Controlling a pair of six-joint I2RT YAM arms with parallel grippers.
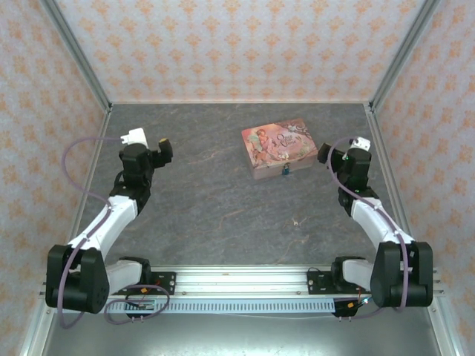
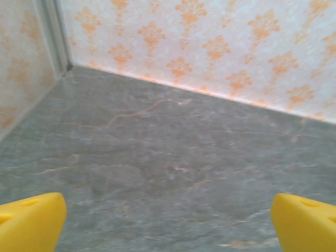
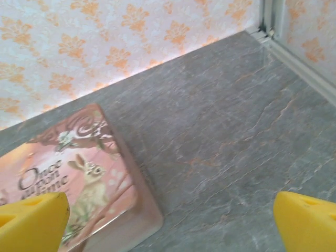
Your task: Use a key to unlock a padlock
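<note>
Top external view: we see the pink box [image 1: 280, 148] on the grey desk [image 1: 208, 208], upper right of centre, slightly tilted. The padlock [image 1: 285, 170], tiny and blue-teal, sits at the box's near front edge; we cannot tell whether its shackle is shut. The key [image 1: 296, 221] we take to be a pale speck on the desk at lower centre-right, below the box and well apart from it; it is too small to confirm. Left end effector [image 1: 165, 149] is at mid-left of the frame, well apart from the box. Right end effector [image 1: 325, 155] is just beside the box's right end; we cannot tell if they touch. Left wrist view: yellow fingertips [image 2: 30, 220] in both bottom corners, spread wide, released, with bare desk between them. Right wrist view: fingertips [image 3: 32, 218] likewise spread wide, released. The box corner with its rabbit art is at lower left, partly behind the lower-left fingertip.
</note>
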